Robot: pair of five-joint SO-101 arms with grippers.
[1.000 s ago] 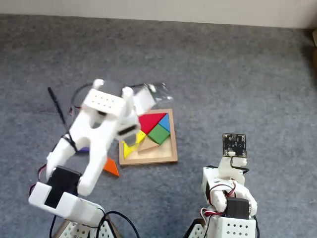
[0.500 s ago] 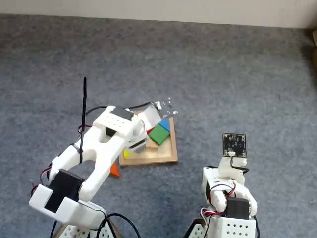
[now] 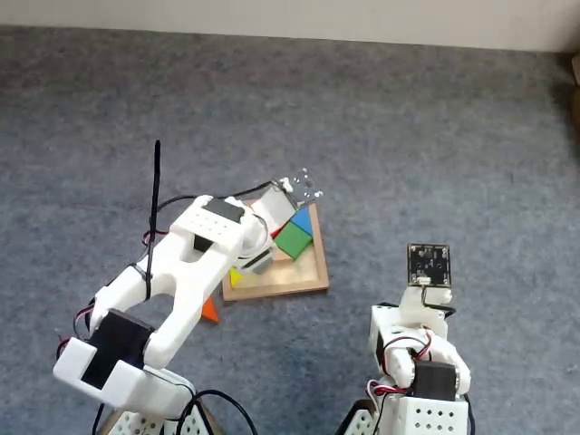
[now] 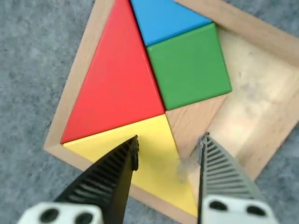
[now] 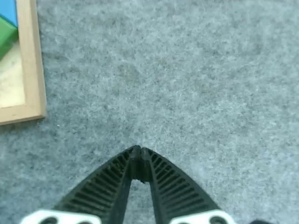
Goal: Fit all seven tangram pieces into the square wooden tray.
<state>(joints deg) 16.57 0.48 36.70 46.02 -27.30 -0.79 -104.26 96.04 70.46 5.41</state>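
Wooden tray (image 3: pixel 276 291) sits at centre of the high view on the grey carpet surface (image 3: pixel 435 136), partly under the left arm. Left end effector (image 4: pixel 169 137) hangs over it, jaws moderately apart, nothing held, tips above the yellow triangle (image 4: pixel 154 161). Also in tray, packed edge to edge: red triangle (image 4: pixel 117 88), blue piece (image 4: pixel 163 16), green square (image 4: pixel 189 67), plain-wood triangle (image 4: pixel 187 122). Orange piece (image 3: pixel 208 311) lies outside, just lower left of tray. Right end effector (image 5: pixel 136 151): jaws closed, empty, over carpet.
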